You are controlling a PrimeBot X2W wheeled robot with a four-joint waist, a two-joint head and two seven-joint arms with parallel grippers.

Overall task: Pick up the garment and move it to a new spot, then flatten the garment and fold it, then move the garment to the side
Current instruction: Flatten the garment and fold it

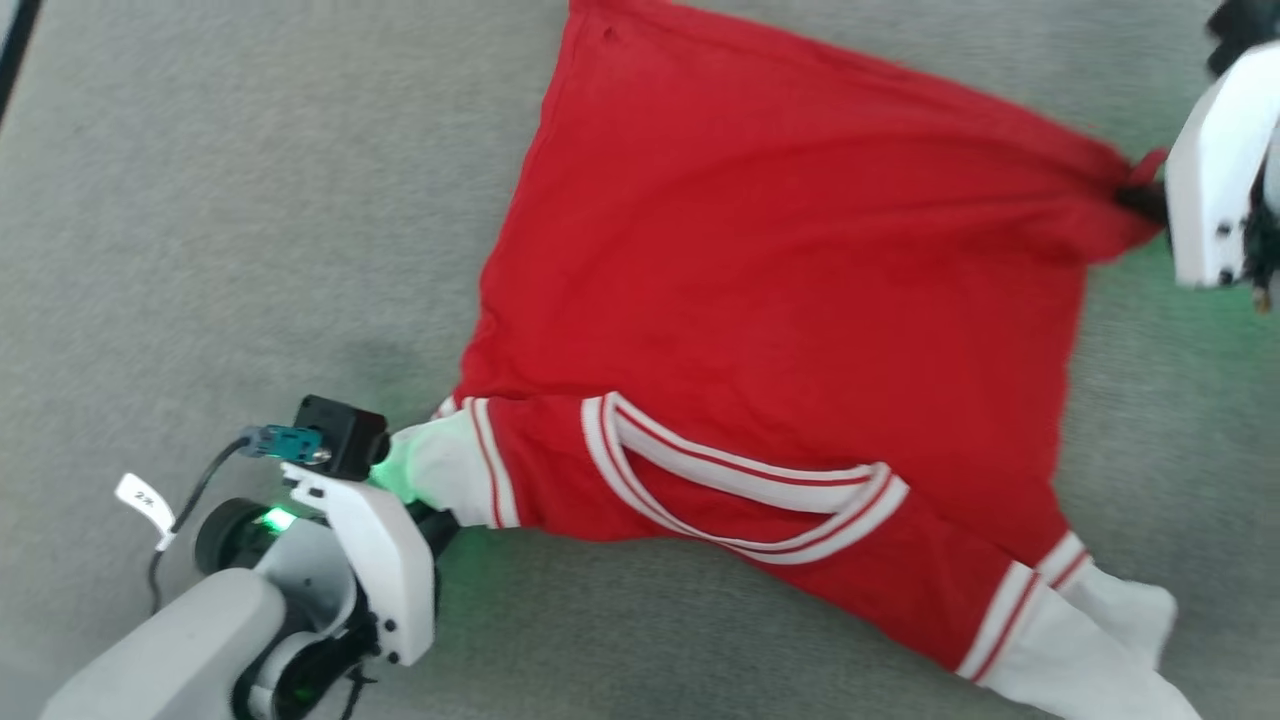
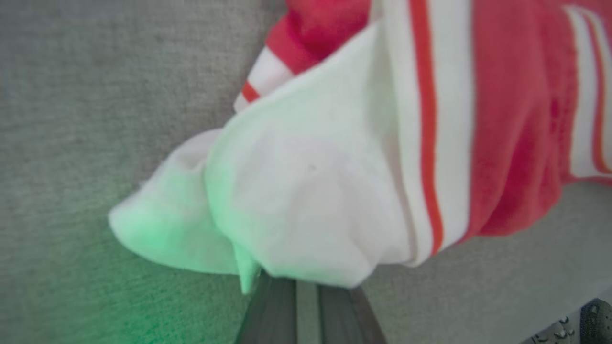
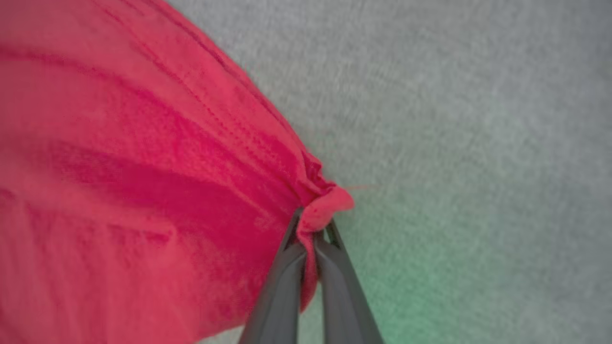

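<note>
The garment (image 1: 790,270), a red jersey with white sleeves and a red-white striped round neck, lies spread on the grey cloth surface, plain red side up. At the lower left my left gripper (image 1: 425,500) is shut on its white sleeve (image 2: 296,191), the dark fingers (image 2: 272,306) running under the bunched cloth. At the right edge of the head view my right gripper (image 1: 1140,195) is shut on the red hem corner (image 3: 325,205), which is pinched into a small bunch between the fingers (image 3: 282,282). The cloth is pulled into folds toward that corner. The other white sleeve (image 1: 1090,630) lies at the lower right.
The grey fabric-covered surface (image 1: 220,230) stretches around the garment on the left, top and right. A dark strip (image 1: 18,45) marks its upper left edge. A cable with a white tag (image 1: 148,500) hangs beside my left wrist.
</note>
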